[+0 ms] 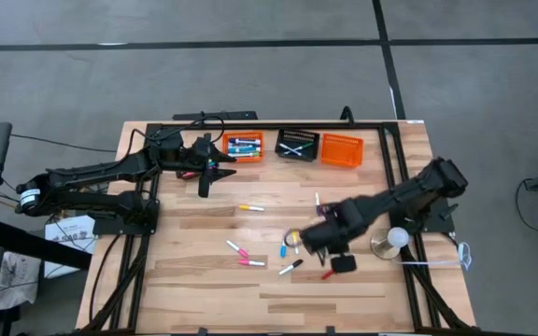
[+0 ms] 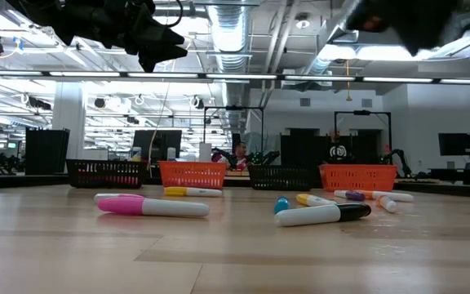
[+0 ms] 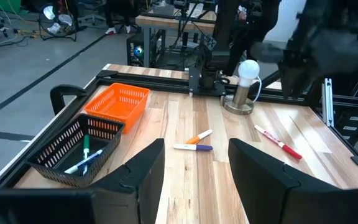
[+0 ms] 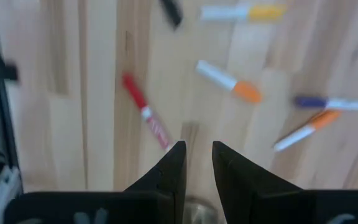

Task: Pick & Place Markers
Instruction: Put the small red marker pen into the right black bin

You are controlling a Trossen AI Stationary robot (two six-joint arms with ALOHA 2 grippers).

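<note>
Hovering above scattered markers, the right gripper has jaws slightly apart, empty; left gripper, near the baskets, open, empty.

Robotics lab: wooden workbench on grey floor; exposed ceiling ducts, strip lights, further benches and monitors behind.

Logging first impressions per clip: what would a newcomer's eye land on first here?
Loose markers scattered over the wooden table, most near its middle and right. Along the far edge sit small baskets, one orange basket already holding markers. The right gripper, open and empty, hangs over the scatter by a red marker; the left gripper, open, hovers near the baskets.
</note>
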